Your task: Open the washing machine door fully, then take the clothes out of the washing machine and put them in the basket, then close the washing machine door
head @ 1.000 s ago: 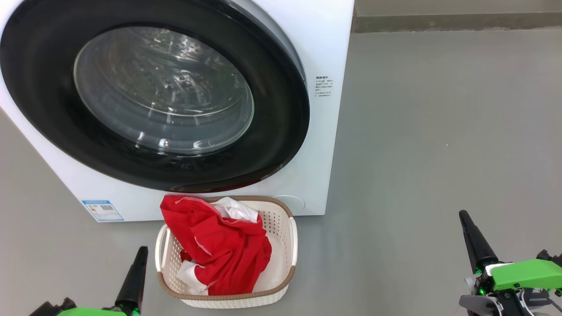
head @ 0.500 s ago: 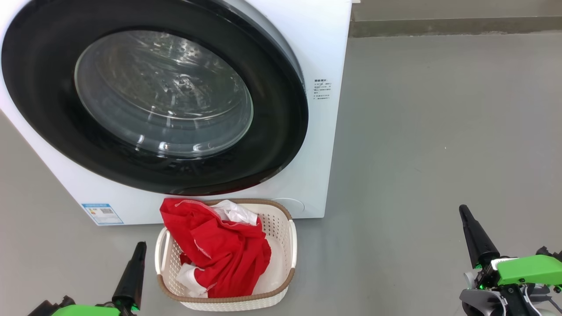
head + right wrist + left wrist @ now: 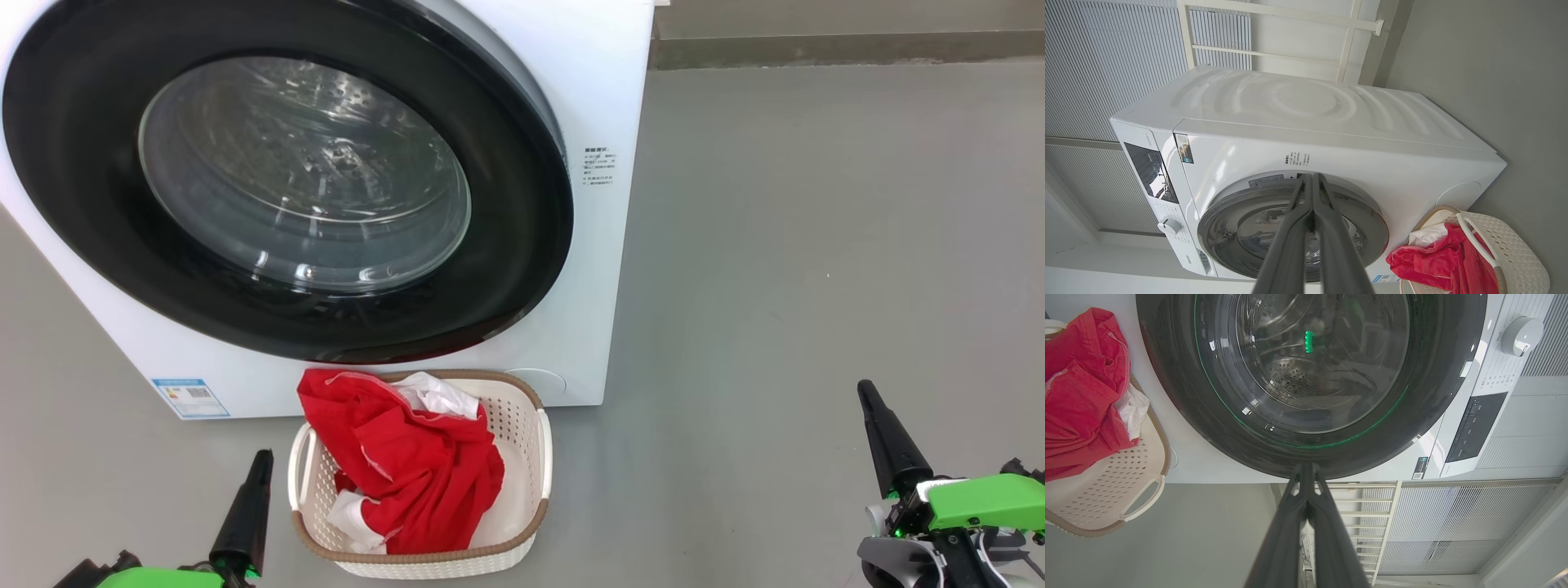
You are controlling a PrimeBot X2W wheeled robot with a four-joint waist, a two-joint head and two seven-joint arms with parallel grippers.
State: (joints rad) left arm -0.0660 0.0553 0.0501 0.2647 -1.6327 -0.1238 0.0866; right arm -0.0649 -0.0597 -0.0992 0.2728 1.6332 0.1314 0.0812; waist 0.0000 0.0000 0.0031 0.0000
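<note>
Red-and-white fabric clothes (image 3: pixel 416 474) lie in the cream perforated plastic basket (image 3: pixel 522 425) below the shut black-rimmed round door (image 3: pixel 522 245) of the white washing machine (image 3: pixel 604 82); our left gripper (image 3: pixel 261 457) and right gripper (image 3: pixel 865 390) idle, closed, empty, work seemingly done.

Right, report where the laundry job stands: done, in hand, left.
Done: the red and white fabric clothes lie in the cream perforated plastic basket; the round black-rimmed glass door looks shut against the white boxy washing machine, and no red shows through its glass. In hand: nothing; left end effector and right end effector are shut, empty. Left: seemingly nothing.
</note>
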